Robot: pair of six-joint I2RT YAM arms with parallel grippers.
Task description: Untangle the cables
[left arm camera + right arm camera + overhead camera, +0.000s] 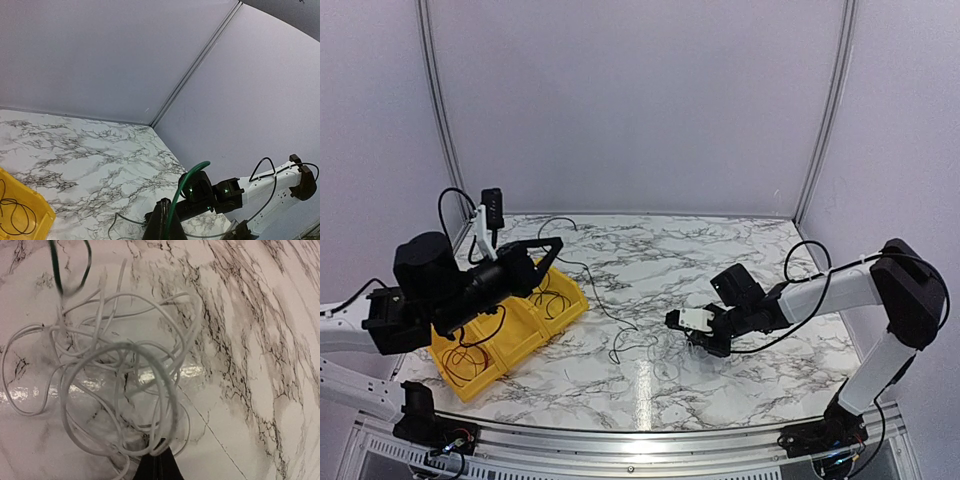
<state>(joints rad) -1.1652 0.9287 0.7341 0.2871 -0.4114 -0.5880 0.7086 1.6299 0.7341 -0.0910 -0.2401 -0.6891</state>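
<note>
A tangle of thin white cables (pixel 115 375) lies on the marble table (pixel 720 250). My right gripper (pixel 157 462) is shut on loops at the tangle's near edge. In the top view the right gripper (pixel 675 320) sits low over the middle of the table. My left gripper (pixel 169 222) is shut on a thin green cable (pixel 192 175), which arcs up from between its fingers. The top view shows the left gripper (pixel 552 250) raised over the yellow bin (pixel 480 375). Part of a dark green cable (pixel 55 267) crosses the tangle's far left.
The yellow bin (pixel 42 212) at the table's left holds loops of thin black cable (pixel 12 215). A small black camera is mounted on my left arm. Grey walls close in the table at the back and on both sides.
</note>
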